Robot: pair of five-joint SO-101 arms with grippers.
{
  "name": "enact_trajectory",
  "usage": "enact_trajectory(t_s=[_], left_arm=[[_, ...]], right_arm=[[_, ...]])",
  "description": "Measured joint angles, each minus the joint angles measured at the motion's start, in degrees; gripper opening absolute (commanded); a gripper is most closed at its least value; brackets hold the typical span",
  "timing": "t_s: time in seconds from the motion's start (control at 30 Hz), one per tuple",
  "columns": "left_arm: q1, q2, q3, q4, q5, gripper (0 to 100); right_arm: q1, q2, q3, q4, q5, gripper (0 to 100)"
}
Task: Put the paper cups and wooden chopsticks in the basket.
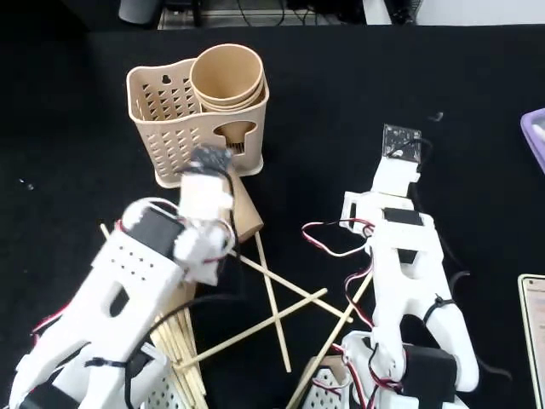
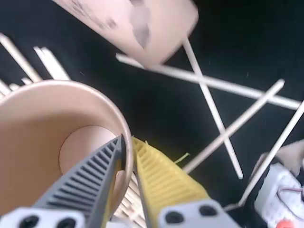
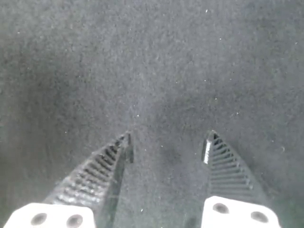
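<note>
The beige basket (image 1: pixel 170 128) stands at the back left with stacked paper cups (image 1: pixel 226 77) in its right half. Another paper cup (image 1: pixel 244 215) (image 2: pixel 142 23) lies on its side just in front of the basket. My left gripper (image 2: pixel 127 140) is shut on the rim of a further paper cup (image 2: pixel 47 142), one finger inside and one outside. The left arm (image 1: pixel 153 247) covers that spot from above. Several wooden chopsticks (image 1: pixel 272 298) (image 2: pixel 213 114) lie crossed on the black table between the arms. My right gripper (image 1: pixel 400 141) (image 3: pixel 166 142) hangs open over bare cloth.
A bundle of chopsticks (image 1: pixel 180 345) lies under the left arm near the front edge. A purple object (image 1: pixel 535 136) and a pale card (image 1: pixel 533 324) sit at the right edge. Black cloth (image 1: pixel 358 94) lies bare right of the basket.
</note>
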Motion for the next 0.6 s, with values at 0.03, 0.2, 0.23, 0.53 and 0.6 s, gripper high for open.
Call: enact_trajectory(t_s=[0.03,0.2,0.23,0.53,0.6], left_arm=[[-1.4,0.0,-2.0,0.6,-0.9,3],[-8.4,0.0,-9.4,4.2,-3.6,3],[-9.0,0.0,-9.8,4.9,-3.8,3],[-16.9,0.0,-10.7,6.2,-12.6,3],[-18.8,0.0,-10.7,6.8,-20.5,3]], right_arm=[[0.0,0.0,0.0,0.0,0.0,24.0],[0.0,0.0,0.0,0.0,0.0,24.0],[0.0,0.0,0.0,0.0,0.0,24.0],[0.0,0.0,0.0,0.0,0.0,24.0],[0.0,0.0,0.0,0.0,0.0,24.0]])
